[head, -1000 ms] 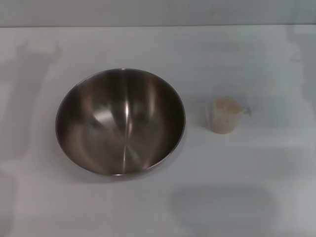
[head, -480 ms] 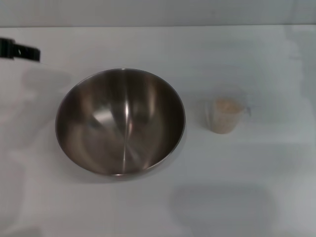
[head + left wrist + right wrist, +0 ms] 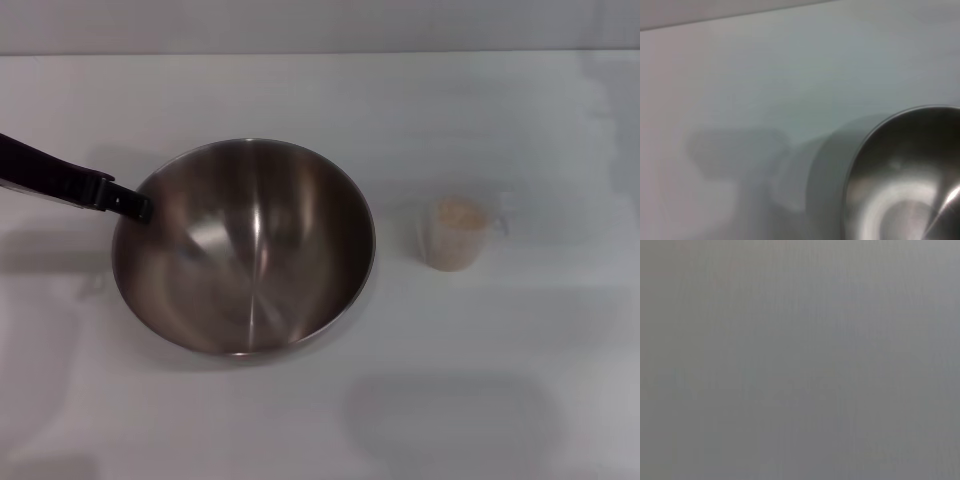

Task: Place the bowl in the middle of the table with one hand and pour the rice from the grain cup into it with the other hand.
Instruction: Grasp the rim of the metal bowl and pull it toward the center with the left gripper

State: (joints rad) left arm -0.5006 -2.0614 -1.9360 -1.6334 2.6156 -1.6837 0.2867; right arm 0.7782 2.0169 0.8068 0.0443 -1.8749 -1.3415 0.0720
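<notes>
On your left, the left gripper (image 3: 130,205) reaches in from the table's left edge as a dark, slim bar. Its long axis runs left to right, sloping slightly toward you, and its tip points at the left rim of the bowl (image 3: 245,250). The tip lies at or just over that rim; you cannot tell whether it touches. Only one dark finger shape is clear, so you cannot tell whether the fingers are apart or together. Half a second ago only a small black piece showed at the far left edge, well apart from the bowl; one second ago no arm was in view.

The bowl sits upright, mouth up, left of the table's (image 3: 320,420) middle, where it stood in both earlier frames. In the left wrist view you see just one arc of the bowl (image 3: 900,185), cut off by the picture's edge, with a soft shadow on the table (image 3: 765,75) beside it.

To the right, well apart from the bowl, the grain cup (image 3: 455,235) stands upright with its little handle pointing right. The rice (image 3: 460,214) fills it near the brim. The clear wall is hard to make out against the white top. It has not shifted.

The right gripper is out of sight; its wrist view gives you only flat grey.
</notes>
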